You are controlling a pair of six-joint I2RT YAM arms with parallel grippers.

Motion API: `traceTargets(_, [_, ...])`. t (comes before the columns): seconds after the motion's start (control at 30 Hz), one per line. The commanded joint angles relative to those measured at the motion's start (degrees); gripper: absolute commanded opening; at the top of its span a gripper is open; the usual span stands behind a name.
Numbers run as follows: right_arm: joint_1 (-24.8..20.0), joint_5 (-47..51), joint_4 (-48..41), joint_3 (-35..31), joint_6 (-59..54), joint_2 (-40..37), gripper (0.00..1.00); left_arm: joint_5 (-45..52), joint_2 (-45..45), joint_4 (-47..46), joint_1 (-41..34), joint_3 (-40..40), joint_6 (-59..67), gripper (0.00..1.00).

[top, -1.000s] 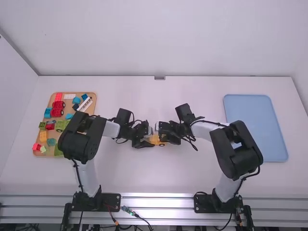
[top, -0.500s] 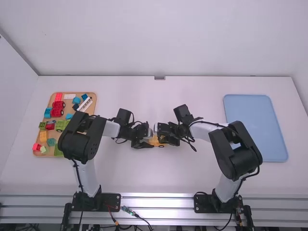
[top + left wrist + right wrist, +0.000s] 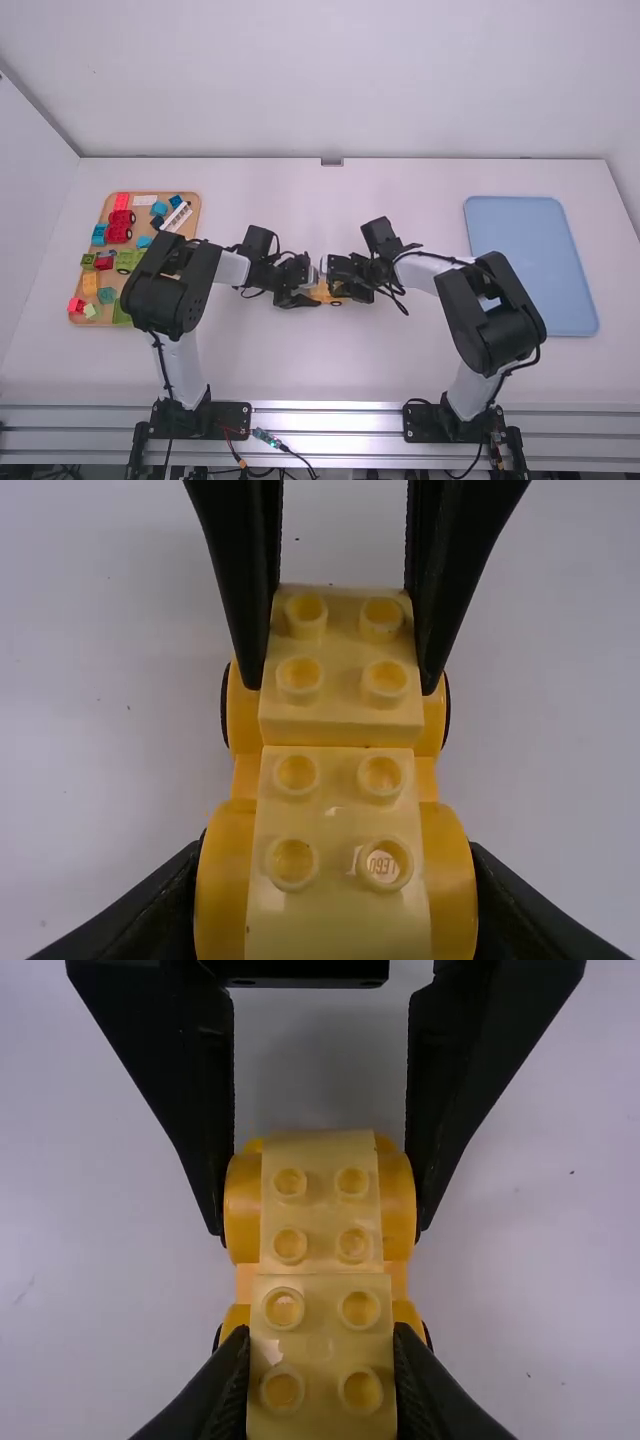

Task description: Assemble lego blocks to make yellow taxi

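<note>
In the high view, my left gripper (image 3: 300, 292) and my right gripper (image 3: 347, 282) meet at a yellow wheeled base (image 3: 327, 293) near the table's middle. Two pale yellow blocks lie end to end on it: the nearer block (image 3: 338, 855) and the farther block (image 3: 340, 670) in the left wrist view. There my left gripper (image 3: 335, 895) is closed around the base's sides at one wheel pair. The right wrist view has my right gripper (image 3: 320, 1370) shut on the pale block (image 3: 320, 1325) at the other end. Whether that block sits fully flush, I cannot tell.
A wooden tray (image 3: 102, 212) at the far left holds red, blue, green and yellow blocks, partly behind the left arm. On the right lies a flat blue tray (image 3: 530, 265), its near side beside the right arm's elbow.
Compared with a second ago, the right arm has shifted very slightly left, toward the left gripper. The left arm shows no clear motion, and both grippers remain at the yellow build.
</note>
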Motion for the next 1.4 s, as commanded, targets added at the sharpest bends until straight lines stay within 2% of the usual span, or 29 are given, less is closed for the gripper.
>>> traceTargets(0.0, [0.6,-1.0,-1.1,-0.9,0.1,-1.0,0.33,0.0,0.6,0.6,-0.3,0.2,-1.0,0.49])
traceTargets(0.07, [0.6,-1.0,-1.0,-0.9,0.1,-1.0,0.39,-0.1,0.6,0.6,0.0,0.2,-1.0,0.49])
traceTargets(0.2, [0.6,-1.0,-1.0,-0.9,0.1,-1.0,0.42,-0.2,0.6,0.6,-0.3,0.2,-1.0,0.49])
traceTargets(0.4, [0.6,-1.0,-0.8,-0.9,0.1,-1.0,0.58,0.0,0.6,0.6,-0.3,0.2,-1.0,0.49])
traceTargets(0.5, [0.6,-1.0,-0.4,-0.9,0.2,-1.0,0.77,0.0,0.6,0.6,-0.1,0.2,-1.0,0.49])
traceTargets(0.57, [0.6,-1.0,0.2,-0.9,0.7,-1.0,0.83,0.0,0.6,0.6,-0.3,0.2,-1.0,0.49])
traceTargets(0.63, [0.6,-0.8,0.7,-0.9,1.2,-1.0,0.99,-0.3,0.6,0.6,-0.5,0.2,-1.0,0.49])
traceTargets(0.9, [-1.1,-0.8,3.3,-0.9,0.5,-1.5,0.99,-0.3,0.6,0.4,-0.5,0.2,-1.0,0.48])
traceTargets(1.07, [-4.1,-2.5,1.6,-0.9,-0.3,-5.2,1.00,-0.5,0.6,0.2,-0.5,0.2,-1.0,0.48])
traceTargets(1.13, [-5.3,-5.1,0.2,-0.9,-2.1,-6.5,0.96,-0.5,0.6,0.2,-0.5,0.2,-1.0,0.48])
traceTargets(1.2, [-6.7,-8.7,-1.3,-0.9,-4.5,-7.6,0.87,-0.5,0.6,0.2,-0.5,0.2,-1.0,0.48])
traceTargets(1.27, [-7.5,-10.4,-1.1,-0.9,-4.7,-7.8,0.68,-0.5,0.6,0.2,-0.5,0.2,-1.0,0.48])
traceTargets(1.3, [-8.0,-11.5,-0.9,-0.9,-4.3,-7.7,0.43,-0.5,0.6,0.2,-0.5,0.2,-1.0,0.48])
traceTargets(1.33, [-8.0,-11.5,-0.9,-0.9,-4.3,-7.7,0.38,-0.5,0.6,0.2,-0.5,0.2,-1.0,0.48])
traceTargets(1.37, [-8.2,-11.9,-1.2,-0.9,-4.4,-7.7,0.12,-0.5,0.6,0.2,-0.5,0.2,-1.0,0.48])
